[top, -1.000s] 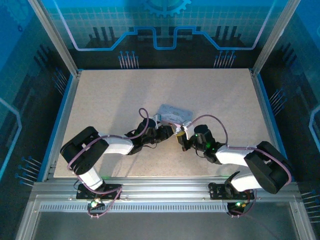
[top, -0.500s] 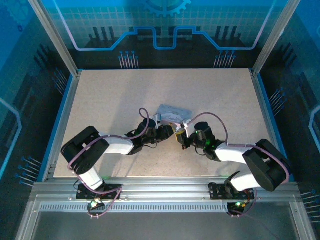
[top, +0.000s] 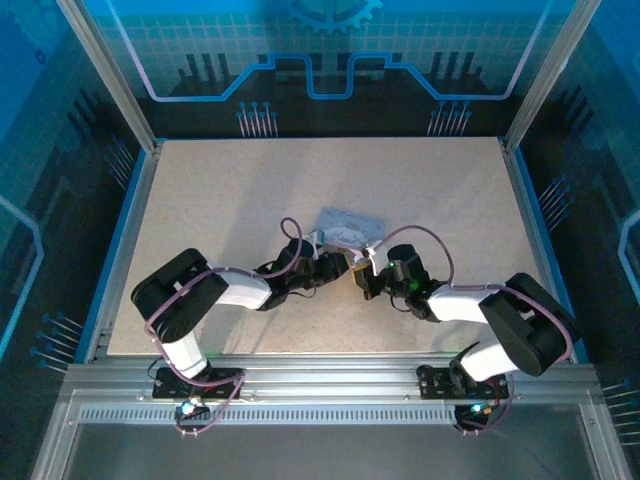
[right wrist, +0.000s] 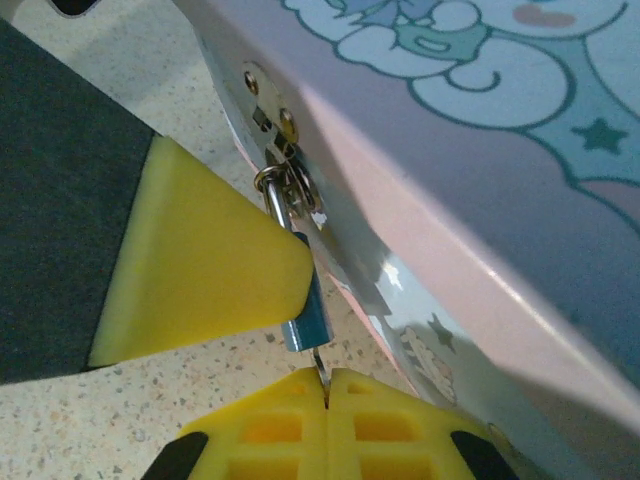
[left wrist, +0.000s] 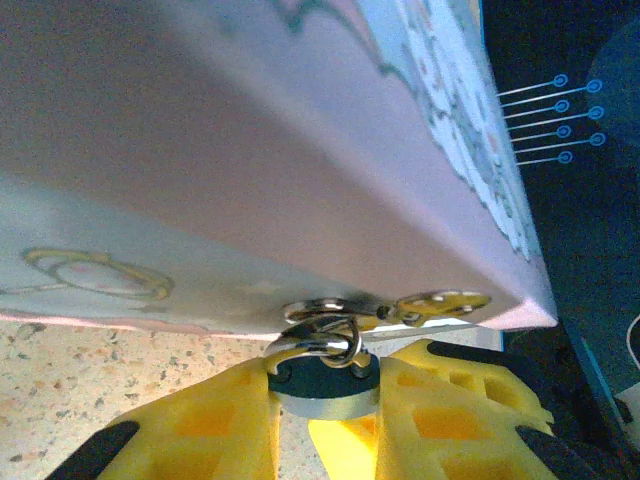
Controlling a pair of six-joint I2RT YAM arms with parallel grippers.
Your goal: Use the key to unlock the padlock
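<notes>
Mid-task: the left pincer [left wrist: 328, 410] pinches the padlock [left wrist: 322, 382], hung from the box [right wrist: 480, 200] hasp, between its fingers; the right pincer [right wrist: 327, 385], pressed together on the key [right wrist: 320, 362], apparently has it seated just ahead; shackle not yet released.

The box [top: 347, 224] stands hard behind the padlock [left wrist: 322, 385], left fingers [left wrist: 200, 430] crowd its flanks; bare table [top: 220, 200] lies open elsewhere.
</notes>
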